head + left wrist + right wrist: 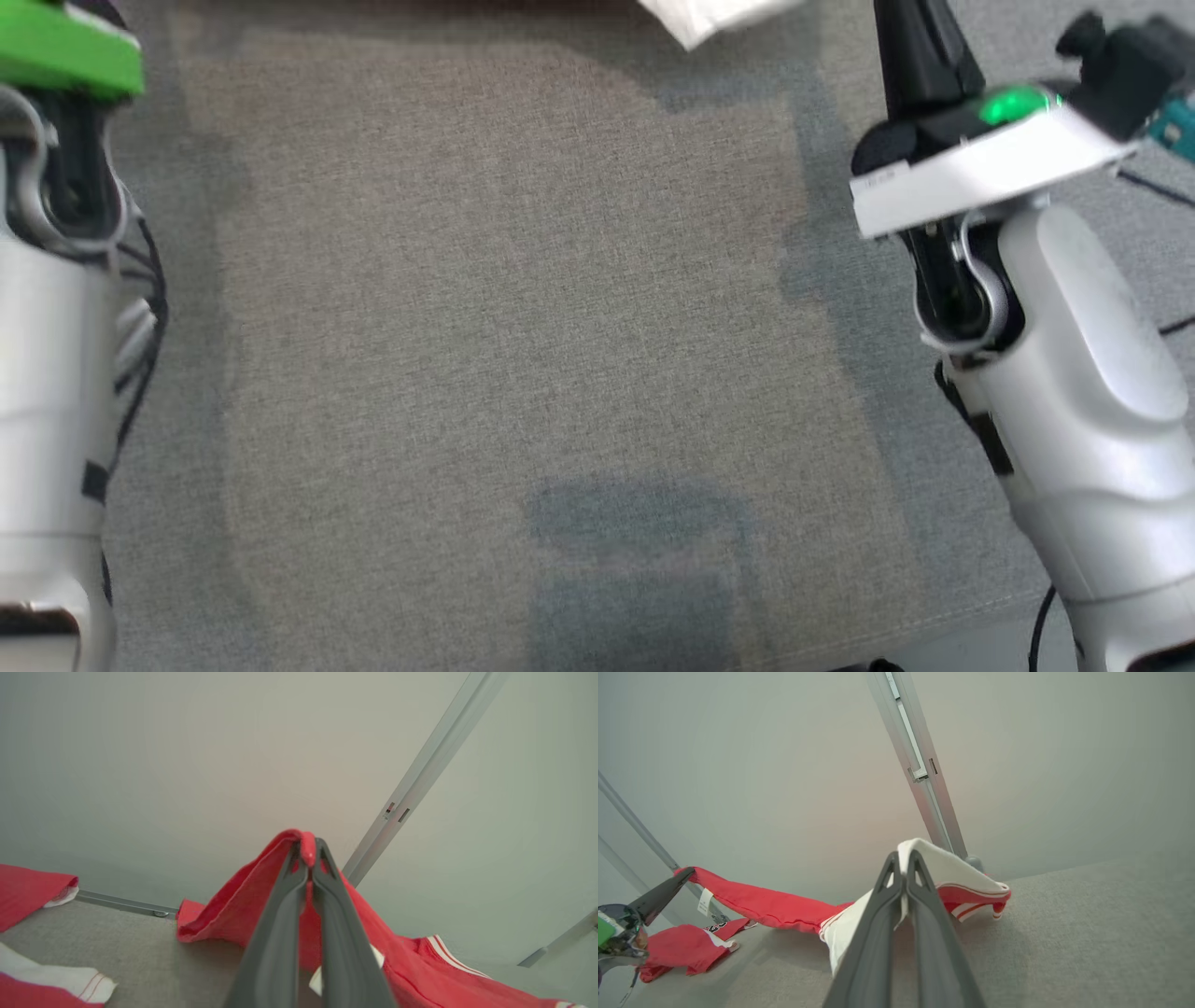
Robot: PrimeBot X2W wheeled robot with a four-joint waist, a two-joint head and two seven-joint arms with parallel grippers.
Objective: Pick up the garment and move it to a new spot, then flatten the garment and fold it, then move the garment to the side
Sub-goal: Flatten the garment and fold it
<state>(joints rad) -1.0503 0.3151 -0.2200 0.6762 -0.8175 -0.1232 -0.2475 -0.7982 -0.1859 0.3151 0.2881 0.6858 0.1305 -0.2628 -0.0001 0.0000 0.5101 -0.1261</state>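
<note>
Leftmost, the left gripper (308, 851) is pressed together on a raised fold of the red garment (411, 970), holding it in a peak above the grey tabletop (117, 947). From that pinch the cloth, red with white striped trim, sags in a band stretched between the two arms, with part of it lying on the tabletop near the pale wall (187, 765). At the right, the right gripper (903, 858) pinches a white edge of the same garment, held clear of the surface beside a slanted metal rail (920, 774).
</note>
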